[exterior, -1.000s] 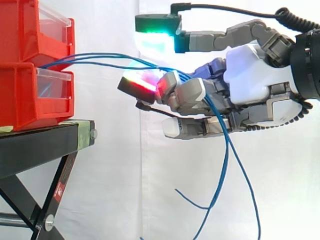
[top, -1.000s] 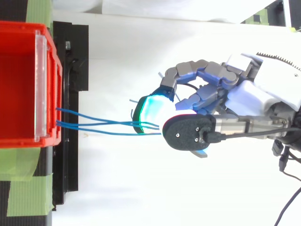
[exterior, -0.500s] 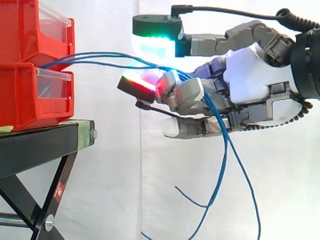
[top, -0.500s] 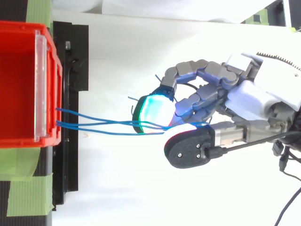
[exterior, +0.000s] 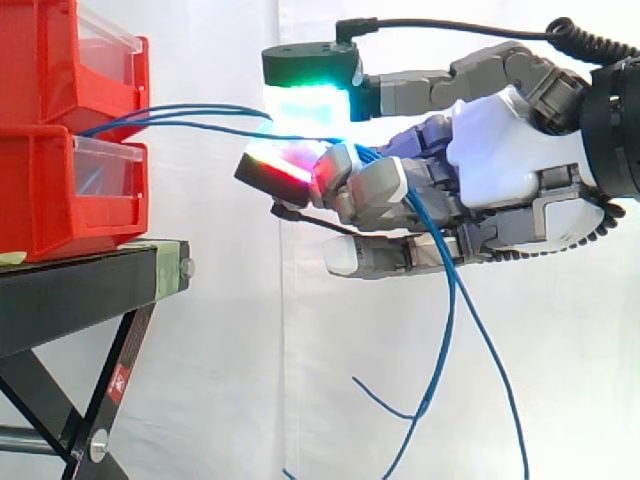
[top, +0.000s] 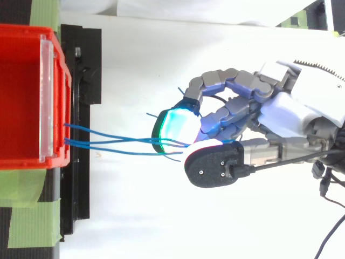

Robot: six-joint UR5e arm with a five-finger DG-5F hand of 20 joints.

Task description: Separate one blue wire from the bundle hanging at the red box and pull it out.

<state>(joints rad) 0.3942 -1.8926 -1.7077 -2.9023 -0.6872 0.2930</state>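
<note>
Several thin blue wires (top: 108,143) leave the front of the red bin (top: 21,97) and run right into my hand (exterior: 500,150). In the side view they come out between the two stacked red bins (exterior: 45,190), pass through the curled fingers (exterior: 365,190), then hang down in loose loops (exterior: 447,320). The fingers are curled round the wires, one pad glowing red. The thumb (exterior: 310,75) is stretched out above the wires with its green pad facing down, a small gap below it. From above, the thumb (top: 213,164) lies beside a cyan-green pad (top: 175,127).
The bins sit on a black stand (exterior: 80,290) with crossed legs below. Green tape (top: 32,216) holds the bin's corner to the stand. A white curtain hangs behind, and open air separates the stand's edge from my hand.
The thumb has shifted slightly toward the bins and a little downward. The curled fingers and the wires have stayed about where they were.
</note>
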